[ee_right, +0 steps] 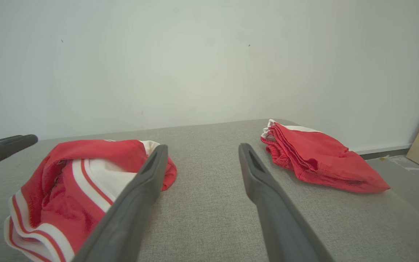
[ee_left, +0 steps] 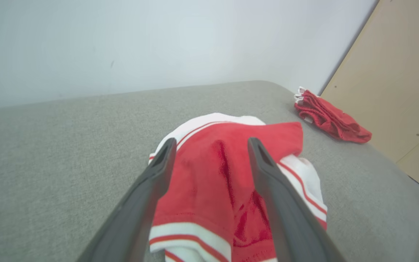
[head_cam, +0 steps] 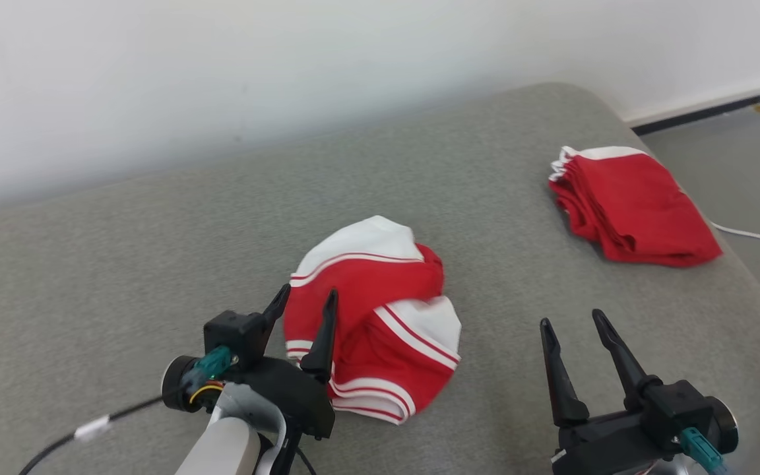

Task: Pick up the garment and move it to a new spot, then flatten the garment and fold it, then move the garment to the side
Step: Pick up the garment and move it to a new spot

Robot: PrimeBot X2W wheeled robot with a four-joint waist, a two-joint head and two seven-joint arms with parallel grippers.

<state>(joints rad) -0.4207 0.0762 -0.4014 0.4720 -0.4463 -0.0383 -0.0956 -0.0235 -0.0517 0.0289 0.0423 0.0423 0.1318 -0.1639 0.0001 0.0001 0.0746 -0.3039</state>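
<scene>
The garment (head_cam: 373, 316), red with white striped bands, lies bunched in a heap on the grey bench (head_cam: 156, 251). I judge I am at the very first step, since nothing is lifted, flattened or folded yet. A stack (head_cam: 637, 204) of folded red pieces sits well apart from the garment, off to its right and beyond it. I take that for the side where finished work goes, which would explain the bare bench all round the heap, left free for spreading.

My left gripper (head_cam: 309, 292) is at the garment's left edge. Its fingers (ee_left: 146, 189) are spread wide and hold nothing. In the left wrist view a raised red fold of the garment lies between them, but they point level and are not lined up for a pinch on that fold. Whether the tips touch the fabric I cannot tell.

My right gripper (head_cam: 570, 318) is to the garment's right, near but clear of it, over bare bench. Its fingers (ee_right: 269, 203) are also apart, with nothing between them. I read it as parked there so it can take a second corner once the garment is up.

The heap is soft and layered, so a shallow pinch may catch only the top layer and let the rest drag. I would want to go deep on the fold before closing.
</scene>
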